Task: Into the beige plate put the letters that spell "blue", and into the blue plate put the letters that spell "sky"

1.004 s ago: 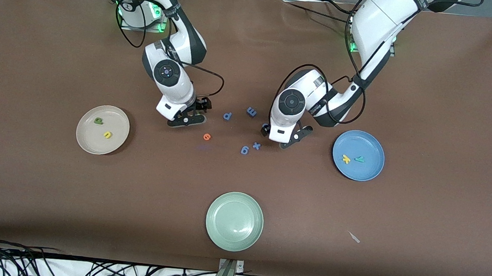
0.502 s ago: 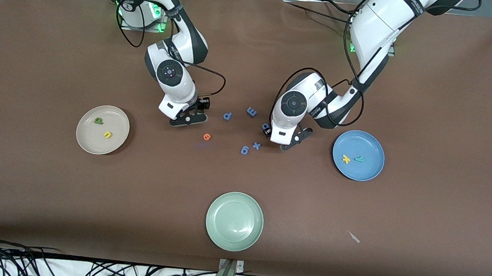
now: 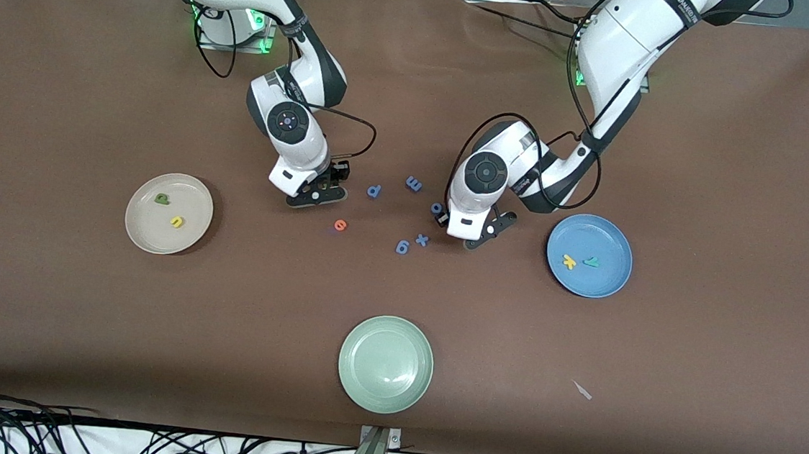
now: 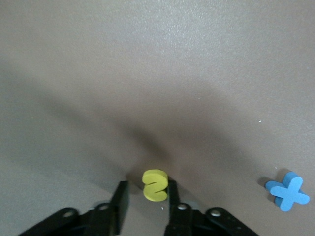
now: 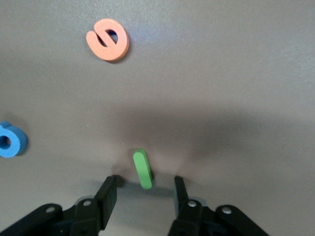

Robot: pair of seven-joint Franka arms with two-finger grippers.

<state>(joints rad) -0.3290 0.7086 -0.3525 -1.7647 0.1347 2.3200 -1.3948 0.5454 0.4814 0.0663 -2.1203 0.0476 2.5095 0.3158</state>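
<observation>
My left gripper (image 3: 474,235) is low over the table with its fingers either side of the yellow s (image 4: 155,185). One finger touches the s and a gap shows at the other. My right gripper (image 3: 314,195) straddles the thin green l (image 5: 142,168) with gaps on both sides. The orange e (image 3: 340,225) lies on the table nearer the front camera. The beige plate (image 3: 147,236) holds the dark green b (image 3: 162,199) and yellow u (image 3: 176,221). The blue plate (image 3: 609,236) holds the yellow k (image 3: 569,262) and teal y (image 3: 592,261).
Several blue-purple letters lie between the two grippers, among them an x (image 3: 421,240) and a round one (image 3: 374,191). A pale green plate (image 3: 386,364) sits near the table's front edge. A small scrap (image 3: 582,390) lies toward the left arm's end.
Both grippers have narrowed their fingers around their letters. The right hand has shifted slightly toward the left arm's end, and the left hand has edged the same way.
</observation>
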